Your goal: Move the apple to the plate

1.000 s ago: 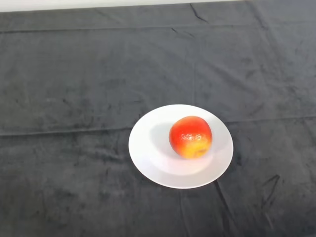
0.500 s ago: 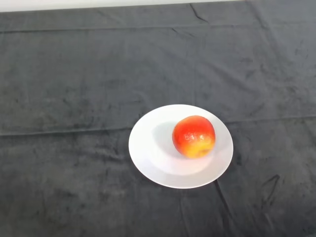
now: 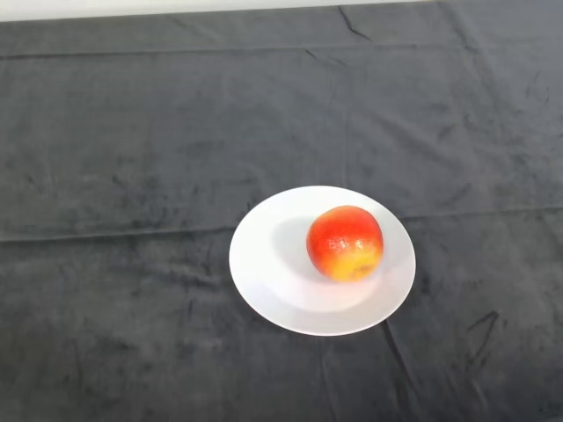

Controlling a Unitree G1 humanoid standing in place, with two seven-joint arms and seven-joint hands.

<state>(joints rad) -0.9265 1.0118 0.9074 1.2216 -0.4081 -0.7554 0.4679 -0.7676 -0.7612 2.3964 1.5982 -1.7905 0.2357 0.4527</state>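
Note:
A red and yellow apple (image 3: pixel 345 243) rests on a round white plate (image 3: pixel 268 272), slightly right of the plate's middle. The plate lies on the dark cloth a little right of the view's centre.
The dark cloth (image 3: pixel 132 158) covers the whole table, with creases running across it. The table's far edge (image 3: pixel 176 10) shows as a pale strip along the top.
The apple rolled slightly to the right on the plate a second ago and has since lain still.

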